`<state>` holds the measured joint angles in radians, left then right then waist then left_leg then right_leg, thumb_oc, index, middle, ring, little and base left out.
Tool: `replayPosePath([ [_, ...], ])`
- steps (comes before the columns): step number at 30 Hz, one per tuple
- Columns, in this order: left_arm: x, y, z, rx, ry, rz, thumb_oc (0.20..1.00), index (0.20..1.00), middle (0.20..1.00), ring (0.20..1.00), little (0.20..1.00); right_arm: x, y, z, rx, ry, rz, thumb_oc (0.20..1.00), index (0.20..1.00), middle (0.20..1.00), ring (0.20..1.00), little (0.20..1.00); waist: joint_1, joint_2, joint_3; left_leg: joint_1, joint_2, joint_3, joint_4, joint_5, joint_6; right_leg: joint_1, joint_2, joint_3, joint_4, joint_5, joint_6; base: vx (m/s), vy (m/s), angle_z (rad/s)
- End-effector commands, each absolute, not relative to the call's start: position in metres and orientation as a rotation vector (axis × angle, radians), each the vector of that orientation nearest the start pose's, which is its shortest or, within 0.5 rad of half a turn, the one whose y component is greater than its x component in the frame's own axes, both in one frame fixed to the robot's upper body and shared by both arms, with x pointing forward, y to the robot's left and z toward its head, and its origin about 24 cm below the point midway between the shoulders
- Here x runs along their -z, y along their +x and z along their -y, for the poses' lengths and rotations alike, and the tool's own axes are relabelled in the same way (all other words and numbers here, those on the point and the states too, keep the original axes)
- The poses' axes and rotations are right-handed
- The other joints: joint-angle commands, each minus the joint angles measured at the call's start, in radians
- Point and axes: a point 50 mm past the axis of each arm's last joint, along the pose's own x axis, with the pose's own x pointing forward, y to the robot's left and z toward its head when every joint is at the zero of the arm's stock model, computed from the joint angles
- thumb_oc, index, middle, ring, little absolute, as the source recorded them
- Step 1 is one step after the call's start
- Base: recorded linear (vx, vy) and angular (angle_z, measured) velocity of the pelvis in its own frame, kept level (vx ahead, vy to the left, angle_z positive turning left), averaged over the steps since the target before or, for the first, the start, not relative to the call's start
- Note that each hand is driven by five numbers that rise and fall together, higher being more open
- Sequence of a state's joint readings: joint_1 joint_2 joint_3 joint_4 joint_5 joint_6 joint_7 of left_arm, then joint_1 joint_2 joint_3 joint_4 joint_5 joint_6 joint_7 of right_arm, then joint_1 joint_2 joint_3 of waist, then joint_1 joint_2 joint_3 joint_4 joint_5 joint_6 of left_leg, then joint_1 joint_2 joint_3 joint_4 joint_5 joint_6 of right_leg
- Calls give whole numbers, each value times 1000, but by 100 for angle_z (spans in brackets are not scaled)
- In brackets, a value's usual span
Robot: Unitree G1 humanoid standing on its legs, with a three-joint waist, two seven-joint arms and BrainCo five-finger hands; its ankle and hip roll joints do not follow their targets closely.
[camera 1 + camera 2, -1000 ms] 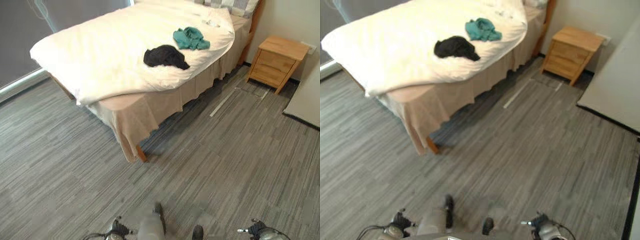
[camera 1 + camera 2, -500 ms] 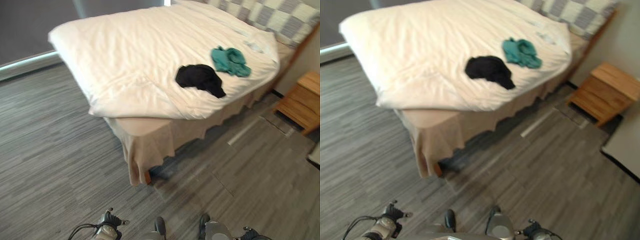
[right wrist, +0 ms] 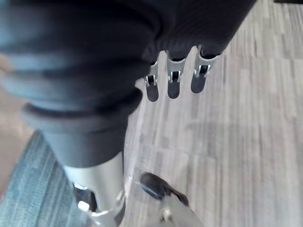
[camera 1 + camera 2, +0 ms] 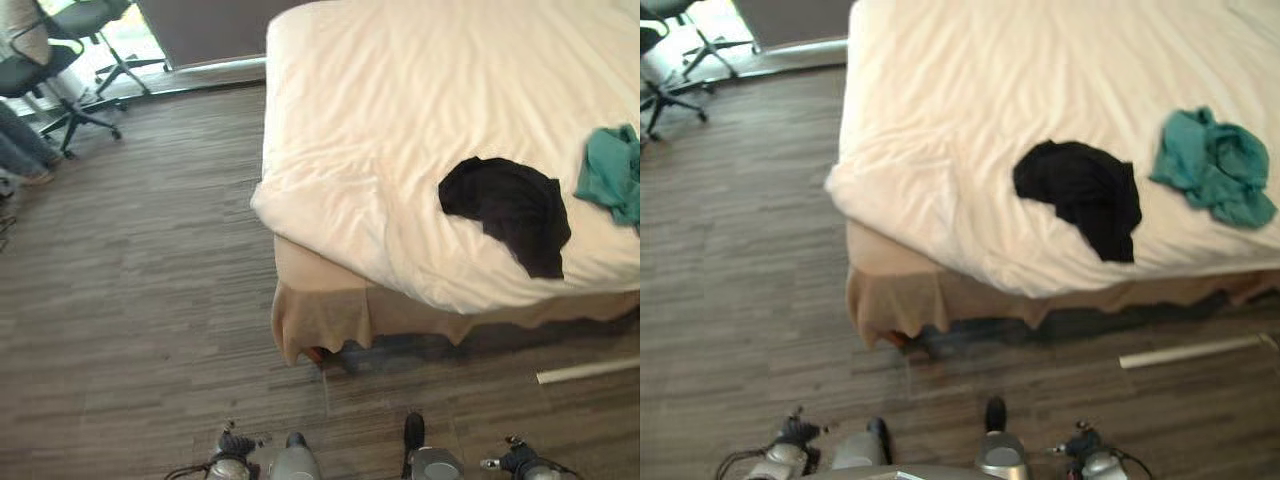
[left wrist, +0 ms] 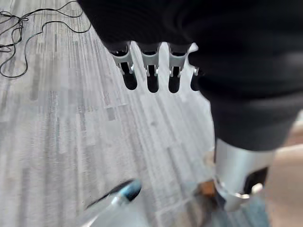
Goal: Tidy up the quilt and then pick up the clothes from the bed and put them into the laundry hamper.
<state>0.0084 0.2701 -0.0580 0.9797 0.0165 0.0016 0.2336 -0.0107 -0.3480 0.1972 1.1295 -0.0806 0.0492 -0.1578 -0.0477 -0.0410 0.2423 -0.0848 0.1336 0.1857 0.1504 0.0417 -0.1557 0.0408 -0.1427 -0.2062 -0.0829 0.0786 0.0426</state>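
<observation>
A cream quilt (image 4: 400,110) covers the bed, and its near corner hangs over the foot end. On it lie a black garment (image 4: 510,205) near the bed's near edge and a teal garment (image 4: 1215,165) further right. My left hand (image 5: 150,66) hangs over the wooden floor with straight fingers and nothing in them, well short of the bed. My right hand (image 3: 173,78) also hangs over the floor, fingers relaxed and holding nothing.
A beige bed skirt (image 4: 320,315) drapes below the quilt at the bed's corner. Office chairs (image 4: 60,50) stand at the far left, with a person's legs (image 4: 20,150) beside them. A pale strip (image 4: 1190,352) lies on the floor at the right.
The camera has swung left and moved closer to the bed's foot corner; the nightstand has left the picture and the chairs have come in. The garments lie as before.
</observation>
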Motion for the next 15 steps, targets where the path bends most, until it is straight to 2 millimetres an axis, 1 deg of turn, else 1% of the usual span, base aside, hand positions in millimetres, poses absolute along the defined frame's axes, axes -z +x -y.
replayPosePath([
  [1, 57, 203, -307, -505, 521, -537, 1000, 1000, 1000, 1000, 1000, 149, 83, 272, 148, -583, -1207, 1000, 1000, 1000, 1000, 1000, -13, 27, 5, 80, -37, -19, -111, -83, 53, -21, -47, 52, 1, -68, 163, 107, -27, -5],
  [2, 41, 212, -312, -532, 563, -450, 1000, 1000, 1000, 1000, 1000, 148, 87, 272, 149, -591, -1192, 1000, 1000, 1000, 1000, 1000, -9, 27, 6, 75, -45, -41, -125, -69, 52, -37, -43, 56, 5, -59, 162, 51, -16, 4],
  [3, 20, 228, -313, -528, 603, -346, 1000, 1000, 1000, 1000, 1000, 149, 85, 268, 148, -582, -1186, 1000, 1000, 1000, 1000, 1000, -17, 21, 0, 85, -41, -43, -165, -59, 43, -40, -47, 47, 7, -61, 164, 0, -34, 2],
  [4, -1, 241, -315, -527, 638, -251, 1000, 1000, 1000, 1000, 1000, 150, 80, 266, 153, -562, -1188, 1000, 1000, 1000, 1000, 1000, -25, 18, -5, 93, -31, -22, -187, -50, 34, -42, -48, 41, 6, -61, 166, -2, -49, -7],
  [5, -1, 241, -315, -527, 639, -251, 1000, 1000, 1000, 1000, 1000, 151, 80, 266, 153, -561, -1188, 1000, 1000, 1000, 1000, 1000, -24, 17, -5, 96, -31, -21, -191, -48, 33, -42, -48, 41, 6, -62, 166, 58, -15, 9],
  [6, -55, 262, -315, -532, 715, -23, 1000, 1000, 1000, 1000, 1000, 151, 79, 263, 140, -551, -1185, 1000, 1000, 1000, 1000, 1000, -28, 18, -3, 115, -18, -14, -222, -39, 31, -61, -40, 51, 14, -57, 169, 36, -6, 23],
  [7, -55, 261, -315, -533, 715, -22, 1000, 1000, 1000, 1000, 1000, 151, 79, 263, 139, -551, -1184, 1000, 1000, 1000, 1000, 1000, -28, 17, -5, 111, -19, -13, -223, -34, 31, -65, -40, 52, 14, -53, 168, 56, -4, 3],
  [8, -87, 274, -313, -533, 773, 104, 1000, 1000, 1000, 1000, 1000, 153, 76, 260, 111, -551, -1193, 1000, 1000, 1000, 1000, 1000, -41, 16, -10, 120, -11, -4, -236, -35, 26, -77, -36, 57, 21, -53, 169, 24, 5, -31],
  [9, -97, 279, -314, -532, 808, 133, 1000, 1000, 1000, 1000, 1000, 153, 76, 259, 96, -556, -1195, 1000, 1000, 1000, 1000, 1000, -51, 16, -7, 125, -7, 3, -237, -35, 27, -85, -35, 62, 25, -52, 170, 37, 8, -32],
  [11, -134, 301, -307, -512, 918, 237, 1000, 1000, 1000, 1000, 1000, 152, 83, 259, 79, -566, -1182, 1000, 1000, 1000, 1000, 1000, -72, 18, 15, 122, -2, 18, -238, -34, 27, -115, -32, 78, 41, -49, 172, -23, 14, -13],
  [12, -135, 302, -306, -511, 919, 242, 1000, 1000, 1000, 1000, 1000, 152, 84, 259, 82, -562, -1179, 1000, 1000, 1000, 1000, 1000, -68, 17, 18, 121, -1, 19, -238, -34, 27, -118, -32, 79, 43, -50, 172, -68, 16, -24],
  [14, -166, 323, -299, -513, 1058, 315, 1000, 1000, 1000, 1000, 1000, 149, 96, 261, 82, -580, -1150, 1000, 1000, 1000, 1000, 1000, -86, 18, 46, 102, 1, 31, -237, -29, 28, -161, -30, 97, 55, -42, 176, -93, 12, -18],
  [15, -181, 333, -292, -508, 1114, 355, 1000, 1000, 1000, 1000, 1000, 147, 101, 261, 83, -588, -1134, 1000, 1000, 1000, 1000, 1000, -96, 19, 59, 90, 1, 36, -236, -26, 28, -185, -29, 105, 61, -37, 179, -158, 11, -19],
])
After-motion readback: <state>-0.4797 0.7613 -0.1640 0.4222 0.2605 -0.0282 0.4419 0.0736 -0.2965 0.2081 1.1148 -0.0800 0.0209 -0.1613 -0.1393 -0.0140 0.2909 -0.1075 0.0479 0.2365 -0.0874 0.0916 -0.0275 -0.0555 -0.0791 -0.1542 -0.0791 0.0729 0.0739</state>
